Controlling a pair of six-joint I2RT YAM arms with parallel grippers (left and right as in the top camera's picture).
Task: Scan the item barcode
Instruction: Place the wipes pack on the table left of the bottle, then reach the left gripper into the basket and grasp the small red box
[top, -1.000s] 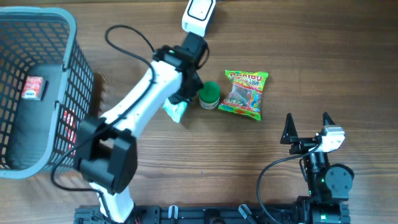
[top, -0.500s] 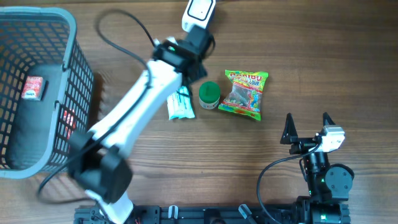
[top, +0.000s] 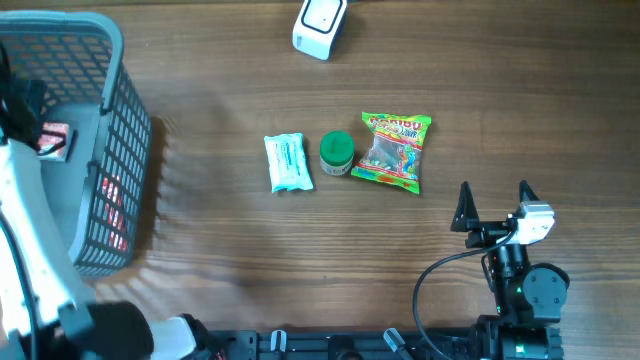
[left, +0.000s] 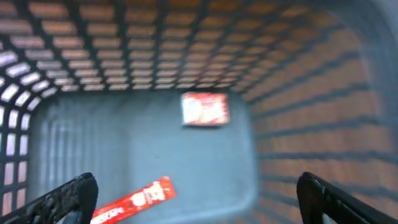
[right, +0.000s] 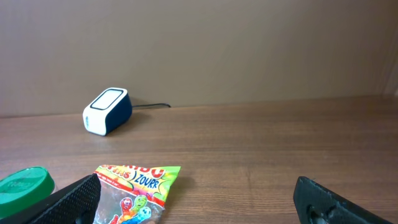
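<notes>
Overhead. Noting the left arm (top: 25, 250) reaching over the basket (top: 115, 60) at 9 o'clock of the counter (top: 250, 260). Seeing a small red packet (top: 54, 140) lying on the basket floor. Logging three things in a row near centre: white-teal pouch (top: 288, 163), green-lidded tub (top: 337, 150) and gummy bag (top: 392, 150), all close together. Placing the scanner (top: 320, 22) at 12 o'clock, well apart from the basket. Finding the right pincer (top: 495, 205) sitting at 4 o'clock, spread, gripping nothing.

Left wrist. Looking down at a slant into the basket with the left pincer (left: 198, 200) spread wide and empty. Spotting the red packet toward 12 o'clock and a red bar (left: 134, 200) toward 7 o'clock, both flat on the floor. Judging one of these to be the item due for scanning. Risking a fingertip catching the mesh wall on the way down, or skidding over a flat wrapper and closing on nothing.

Right wrist. Seeing the scanner at 10 o'clock, the gummy bag and tub at 7 o'clock, right pincer spread. Failing to find any barcode on the basket items, so risking a presentation with the code turned away from the scanner, giving no read.
</notes>
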